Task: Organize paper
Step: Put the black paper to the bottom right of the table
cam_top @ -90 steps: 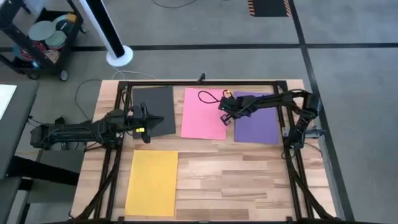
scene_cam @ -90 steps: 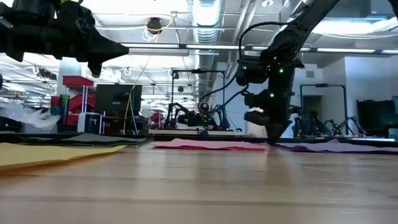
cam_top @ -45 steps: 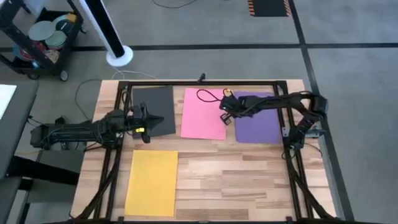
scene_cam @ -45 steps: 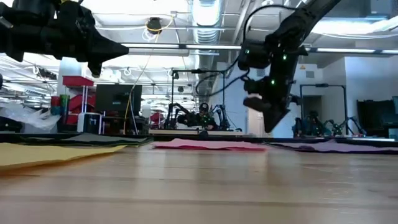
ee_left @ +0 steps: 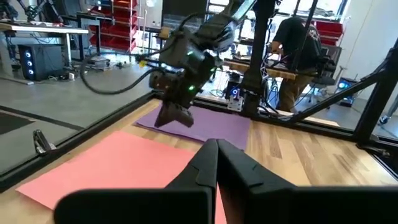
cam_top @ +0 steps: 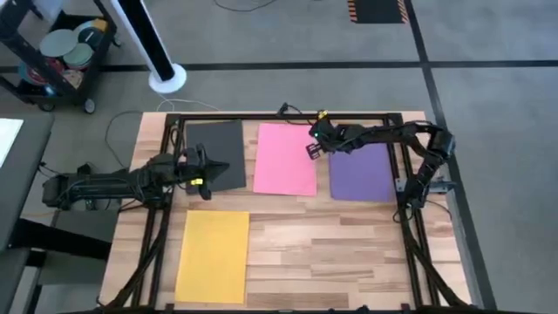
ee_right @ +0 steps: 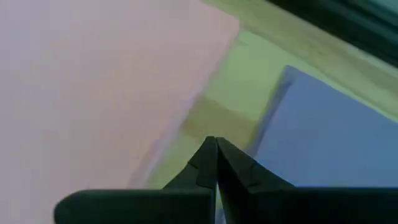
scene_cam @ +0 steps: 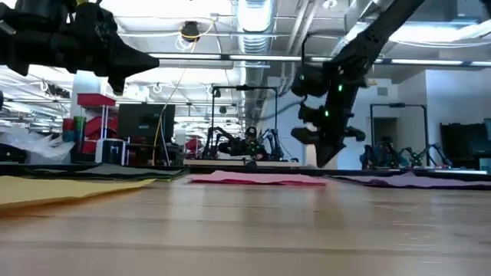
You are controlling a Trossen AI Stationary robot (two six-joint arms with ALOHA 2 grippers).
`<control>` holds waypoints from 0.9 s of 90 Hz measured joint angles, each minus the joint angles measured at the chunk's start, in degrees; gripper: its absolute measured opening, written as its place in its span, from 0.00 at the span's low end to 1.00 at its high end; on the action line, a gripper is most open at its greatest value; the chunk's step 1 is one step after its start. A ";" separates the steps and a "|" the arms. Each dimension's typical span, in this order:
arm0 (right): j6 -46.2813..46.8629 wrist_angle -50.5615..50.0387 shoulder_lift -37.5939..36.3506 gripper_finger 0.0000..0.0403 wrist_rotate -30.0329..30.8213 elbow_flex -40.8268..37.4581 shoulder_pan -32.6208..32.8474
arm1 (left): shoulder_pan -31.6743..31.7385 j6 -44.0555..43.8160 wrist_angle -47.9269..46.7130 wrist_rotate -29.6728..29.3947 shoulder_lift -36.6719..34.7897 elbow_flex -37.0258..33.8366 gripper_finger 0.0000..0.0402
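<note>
Only partly visible — purple sheet [ee_right: 323, 130] past the closed right gripper [ee_right: 216, 163].

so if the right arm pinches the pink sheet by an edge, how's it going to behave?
Likely floppy: the pink sheet lies thin and flat on the table. Probably very light, so it may slide under a push. With no raised edge showing, pinching looks hard.

The table [cam_top: 349, 253] has a pale wooden plank top bounded by a black metal frame [cam_top: 288, 116]. It stands on grey concrete floor [cam_top: 488, 113] marked with black tape lines [cam_top: 296, 64]. A wheeled cart [cam_top: 54, 54] holding plates stands beside a white cylindrical post [cam_top: 157, 48]. Beyond the table, the room has ceiling strip lights [scene_cam: 253, 15], red shelving [scene_cam: 96, 115], a monitor [scene_cam: 138, 121] and a person [ee_left: 297, 53] at a workbench.
</note>
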 joint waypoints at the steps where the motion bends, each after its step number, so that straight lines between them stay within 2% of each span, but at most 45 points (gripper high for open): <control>1: -0.01 -0.17 0.23 0.00 -0.06 0.00 -0.22 | 0.00 0.00 -0.01 0.00 -0.01 0.00 0.00; 24: -1.56 -2.34 1.17 0.00 -0.18 0.05 -0.97 | 0.00 -0.01 0.00 -0.89 0.01 0.00 0.00; 43: -5.16 -6.18 -7.77 0.00 -0.37 1.97 1.94 | 0.00 -0.15 -0.04 -1.95 0.02 0.00 0.00; 52: -6.53 -6.11 -11.96 0.00 -0.35 1.92 6.20 | 0.00 -0.58 -0.02 -1.97 -0.01 0.00 0.00; 64: -12.38 -0.57 -14.83 0.00 -1.33 1.95 15.05 | 0.00 -2.26 0.37 -2.05 -0.01 0.00 0.00; 81: -20.14 14.76 -7.57 0.01 -1.93 2.73 27.08 | 0.18 -2.16 1.93 -2.16 -0.01 0.00 0.00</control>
